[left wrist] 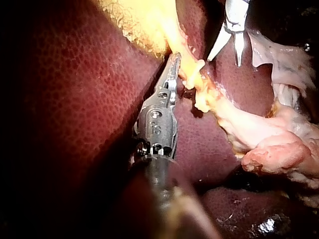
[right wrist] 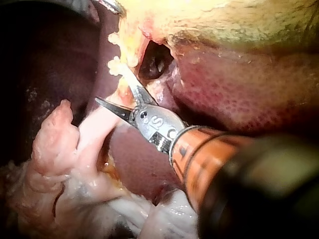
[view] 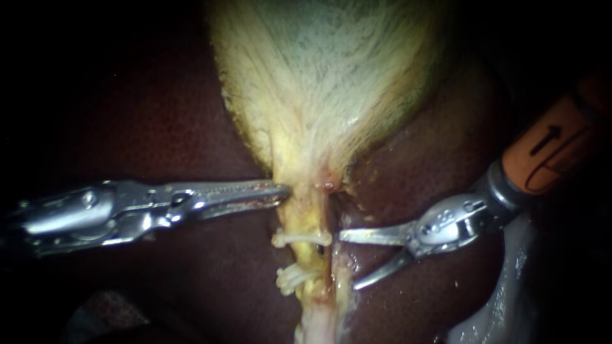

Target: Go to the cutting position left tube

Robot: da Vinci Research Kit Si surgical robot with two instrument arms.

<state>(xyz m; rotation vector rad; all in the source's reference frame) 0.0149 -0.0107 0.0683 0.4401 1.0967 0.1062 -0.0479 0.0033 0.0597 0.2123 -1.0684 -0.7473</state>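
The right instrument (view: pixel 347 261) has two thin blades spread wide apart with nothing gripped between them. They sit right of centre in the endoscope view. The upper blade lies level, with its tip just beside the right end of the upper clip (view: pixel 299 239); whether it touches cannot be told. The lower blade angles down toward the lower middle of the frame. Behind the blades a steel wrist joins an orange collar (view: pixel 548 153), and the shaft leaves at the upper right.

The left instrument (view: pixel 285 193) comes in level from the left edge. Its long jaws are clamped at their tips on the yellow tissue where the gallbladder (view: pixel 319 76) narrows, just above the clips.

The left tube (view: pixel 305 220) is a yellow cord running straight down from that narrow end through the middle of the frame. It carries two white clips, the upper one and a lower clip (view: pixel 294 278), set close together with a short bare stretch between them. A thin reddish strand (view: pixel 329 216) runs just beside the tube on its right, between it and the blade tips.

In the right wrist view the open blades lie over pale tissue on the side of the clips away from the gallbladder.

The pale, fibrous gallbladder fills the upper centre. Dark red liver (view: pixel 159 127) lies on both sides and under the instruments. Loose whitish tissue (view: pixel 503 306) sits at the lower right.
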